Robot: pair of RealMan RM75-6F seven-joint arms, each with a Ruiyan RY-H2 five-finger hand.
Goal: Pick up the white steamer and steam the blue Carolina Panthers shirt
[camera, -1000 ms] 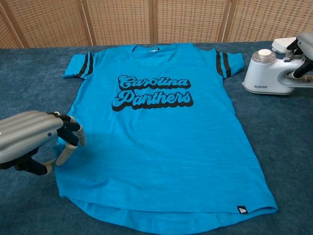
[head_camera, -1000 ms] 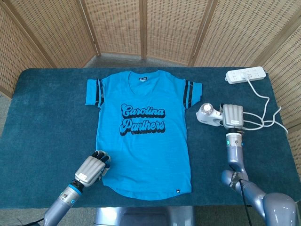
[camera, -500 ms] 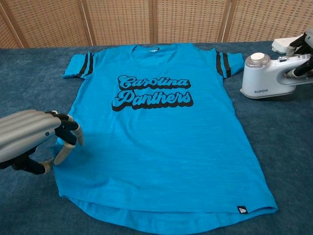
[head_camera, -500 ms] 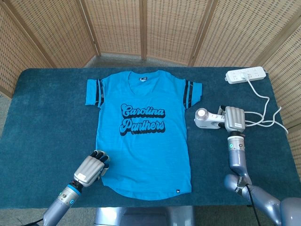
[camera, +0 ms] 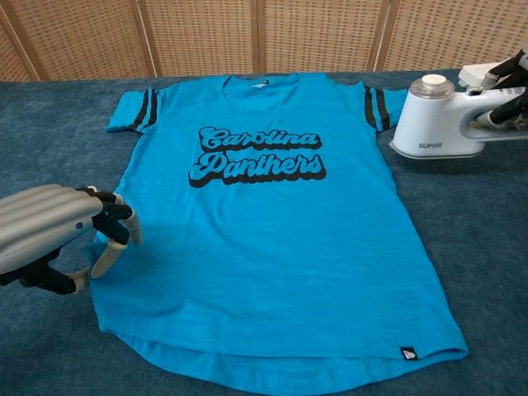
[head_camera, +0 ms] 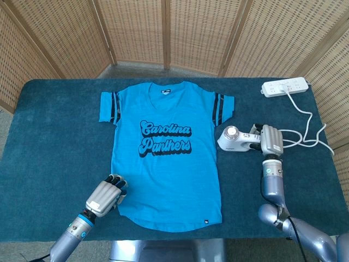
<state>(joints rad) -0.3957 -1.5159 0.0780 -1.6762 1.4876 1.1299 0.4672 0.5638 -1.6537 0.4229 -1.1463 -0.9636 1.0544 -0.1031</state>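
The left hand (head_camera: 107, 195) rested with curled fingers (camera: 115, 224) pressing the lower left edge of the blue shirt (head_camera: 165, 158), which lay flat beyond those fingertips, while the right hand (head_camera: 271, 141) gripped the handle of the white steamer (head_camera: 235, 138), its head past the fingers, just beside the shirt's sleeve.

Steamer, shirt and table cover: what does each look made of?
The steamer looks like smooth white moulded plastic: glossy shell, printed logo. The shirt looks like thin heathered knit fabric, matte, lying flat with faint streaks. The table cover looks like dark teal short-pile cloth or carpet, with a mottled, fuzzy texture; which one I cannot tell.
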